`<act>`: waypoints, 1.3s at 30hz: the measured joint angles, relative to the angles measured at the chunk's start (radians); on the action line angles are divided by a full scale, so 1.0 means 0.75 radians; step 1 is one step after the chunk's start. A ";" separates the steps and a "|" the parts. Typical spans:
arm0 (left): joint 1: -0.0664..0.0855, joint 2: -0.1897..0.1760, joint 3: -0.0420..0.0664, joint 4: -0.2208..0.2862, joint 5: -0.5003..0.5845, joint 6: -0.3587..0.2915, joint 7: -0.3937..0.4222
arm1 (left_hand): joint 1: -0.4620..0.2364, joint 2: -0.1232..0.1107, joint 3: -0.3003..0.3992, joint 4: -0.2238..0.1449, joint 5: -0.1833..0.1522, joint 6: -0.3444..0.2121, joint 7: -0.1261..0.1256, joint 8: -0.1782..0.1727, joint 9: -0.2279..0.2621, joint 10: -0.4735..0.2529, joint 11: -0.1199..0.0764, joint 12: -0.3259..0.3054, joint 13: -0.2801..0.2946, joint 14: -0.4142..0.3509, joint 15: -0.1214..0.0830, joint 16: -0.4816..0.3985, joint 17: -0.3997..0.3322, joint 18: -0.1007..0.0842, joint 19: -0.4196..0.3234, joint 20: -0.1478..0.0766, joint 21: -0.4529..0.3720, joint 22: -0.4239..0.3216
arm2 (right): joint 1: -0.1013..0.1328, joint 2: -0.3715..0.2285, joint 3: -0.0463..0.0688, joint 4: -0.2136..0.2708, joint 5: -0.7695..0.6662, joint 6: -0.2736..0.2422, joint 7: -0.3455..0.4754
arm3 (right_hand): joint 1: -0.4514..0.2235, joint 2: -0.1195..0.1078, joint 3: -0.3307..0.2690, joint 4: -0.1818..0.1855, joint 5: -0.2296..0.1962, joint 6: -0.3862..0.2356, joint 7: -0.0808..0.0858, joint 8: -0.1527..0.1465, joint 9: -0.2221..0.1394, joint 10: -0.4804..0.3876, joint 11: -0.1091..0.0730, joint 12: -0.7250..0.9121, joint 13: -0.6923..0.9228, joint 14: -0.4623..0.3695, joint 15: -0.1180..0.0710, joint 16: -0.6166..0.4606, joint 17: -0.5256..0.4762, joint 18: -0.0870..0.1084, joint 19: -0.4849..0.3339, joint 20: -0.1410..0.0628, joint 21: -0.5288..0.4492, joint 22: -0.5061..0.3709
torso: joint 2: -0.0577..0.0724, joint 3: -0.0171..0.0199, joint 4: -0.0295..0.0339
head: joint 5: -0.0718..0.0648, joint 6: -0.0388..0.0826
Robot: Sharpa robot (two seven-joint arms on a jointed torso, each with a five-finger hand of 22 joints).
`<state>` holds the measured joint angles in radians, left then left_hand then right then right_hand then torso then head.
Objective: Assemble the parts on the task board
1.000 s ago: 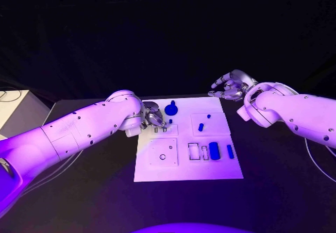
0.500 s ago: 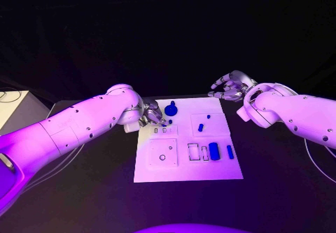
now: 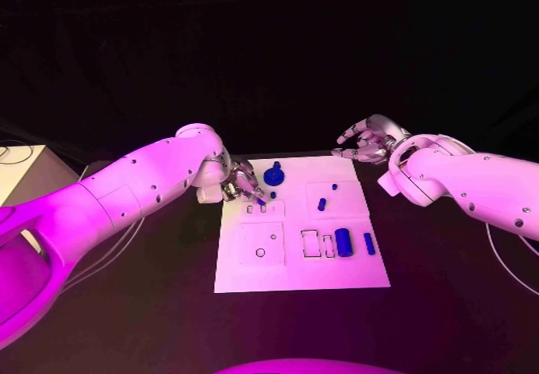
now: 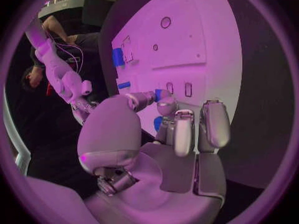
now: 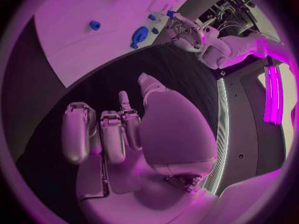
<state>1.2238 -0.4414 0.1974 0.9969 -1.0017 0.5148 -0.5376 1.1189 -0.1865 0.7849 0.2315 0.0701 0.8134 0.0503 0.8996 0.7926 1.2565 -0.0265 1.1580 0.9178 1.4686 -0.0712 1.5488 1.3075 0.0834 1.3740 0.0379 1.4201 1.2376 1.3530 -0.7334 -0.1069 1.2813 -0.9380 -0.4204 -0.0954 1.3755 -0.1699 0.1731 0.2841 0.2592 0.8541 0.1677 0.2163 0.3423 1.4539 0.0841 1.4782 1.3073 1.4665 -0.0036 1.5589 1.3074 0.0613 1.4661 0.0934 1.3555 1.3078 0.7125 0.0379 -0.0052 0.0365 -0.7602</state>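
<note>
The left hand (image 3: 244,187) seemingly pinches a small blue part (image 3: 261,201) over the task board (image 3: 301,274); the right hand (image 3: 365,142) hovers empty, fingers spread

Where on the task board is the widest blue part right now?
In the head view, the widest blue part lies in the near right area of the task board, between an empty rectangular slot outline and a thinner blue bar.

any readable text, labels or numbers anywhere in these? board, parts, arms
None.
White board: outlines of slots and holes, no lettering.
Blue parts, e.g. the oblong one: plain, no marks.
Left hand and right hand, and both arms: small dark dots, no readable label or brand.
Clutter at the rim of the right wrist view: too blurred to tell whether it carries any text.
</note>
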 measured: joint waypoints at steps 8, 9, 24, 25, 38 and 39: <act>0.022 0.043 -0.021 -0.066 0.027 0.059 -0.006 | 0.000 0.000 0.000 0.000 0.000 0.000 0.000 0.000 0.000 0.000 0.000 0.000 0.000 0.000 0.000 0.000 0.000 0.000 0.000 0.000 0.000 0.000 | 0.000 0.005 0.000 0.000 0.000 0.000 0.000 | 0.000 0.000 0.000 0.000 0.000 0.000 0.000 0.000 0.000 0.000 0.000 0.000 0.000 0.000 0.000 0.000 0.000 0.000 0.000 0.000 0.000 0.000 | -0.001 -0.0018 0.0041 | -0.001 -0.005; 0.024 0.047 -0.024 -0.072 0.028 0.064 -0.007 | 0.000 0.000 0.000 0.000 0.000 0.000 0.000 0.000 0.000 0.000 0.000 0.000 0.000 0.000 0.000 0.000 0.000 0.000 0.000 0.000 0.000 0.000 | 0.000 0.006 0.000 0.000 0.000 0.000 0.000 | 0.000 0.000 0.000 0.000 0.000 0.000 0.000 0.000 0.000 0.000 0.000 0.000 0.000 0.000 0.000 0.000 0.000 0.000 0.000 0.000 0.000 0.000 | -0.002 -0.0026 0.0042 | -0.001 -0.006; 0.035 0.095 -0.064 -0.125 0.034 0.094 -0.013 | 0.000 0.000 0.000 0.000 -0.001 -0.001 0.002 -0.005 0.001 0.000 0.000 0.000 0.000 0.000 0.000 0.005 0.000 0.000 0.000 0.000 0.000 0.000 | 0.000 0.009 0.000 -0.001 0.000 0.000 0.000 | 0.000 0.000 0.000 0.000 0.000 0.000 0.000 0.000 0.000 0.000 0.000 0.000 0.000 0.000 0.000 0.000 0.000 0.000 0.000 0.000 0.000 0.000 | -0.003 -0.0031 0.0035 | 0.004 -0.012; 0.035 0.097 -0.065 -0.128 0.034 0.094 -0.013 | 0.000 0.000 0.000 0.000 0.000 -0.002 0.003 -0.005 0.001 0.000 0.000 0.000 0.000 0.000 0.000 0.005 0.000 0.000 0.000 0.000 0.000 0.000 | 0.000 0.009 0.000 -0.001 0.000 0.000 0.000 | 0.000 0.000 0.000 0.000 0.000 0.000 0.000 0.000 0.000 0.000 0.000 0.000 0.000 0.000 0.000 0.000 0.000 0.000 0.000 0.000 0.000 0.000 | -0.003 -0.0031 0.0035 | 0.005 -0.012; 0.039 0.108 -0.070 -0.140 -0.003 0.093 -0.014 | 0.006 0.006 -0.004 -0.004 0.005 -0.005 0.005 -0.005 0.001 0.000 0.000 0.000 0.002 0.000 0.000 0.005 0.000 0.000 0.000 0.000 0.000 0.001 | 0.000 0.011 0.000 -0.004 0.000 0.000 0.001 | 0.000 0.000 0.000 0.000 0.000 0.000 0.000 0.000 0.000 0.000 0.000 0.000 0.000 0.000 0.000 0.000 0.000 0.000 0.000 0.000 0.000 -0.001 | -0.002 -0.0029 0.0043 | 0.004 -0.018; 0.040 0.108 -0.070 -0.141 -0.005 0.093 -0.014 | 0.006 0.006 -0.004 -0.004 0.005 -0.005 0.005 -0.005 0.001 0.000 0.000 0.000 0.002 0.000 0.000 0.005 0.000 0.000 0.000 0.000 0.000 0.001 | 0.000 0.012 0.000 -0.004 0.000 0.000 0.001 | 0.000 0.000 0.000 0.000 0.000 0.000 0.000 0.000 0.000 0.000 0.000 0.000 0.000 0.000 0.000 0.000 0.000 0.000 0.000 0.000 0.000 -0.001 | -0.002 -0.0029 0.0043 | 0.004 -0.020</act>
<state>1.2540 -0.3607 0.1448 0.8914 -1.0056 0.5848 -0.5483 1.1232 -0.1822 0.7821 0.2288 0.0735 0.8099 0.0542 0.8958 0.7934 1.2565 -0.0264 1.1580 0.9190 1.4686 -0.0712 1.5526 1.3075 0.0835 1.3740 0.0379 1.4201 1.2386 1.3526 -0.7247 -0.1069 1.2783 -0.9378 -0.4205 -0.0950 1.3755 -0.1699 0.1730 0.2842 0.2592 0.8541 0.1676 0.2163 0.3425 1.4539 0.0840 1.4783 1.3073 1.4664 -0.0036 1.5589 1.3074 0.0614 1.4661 0.0934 1.3556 1.3073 0.7109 0.0357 -0.0019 0.0396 -0.7749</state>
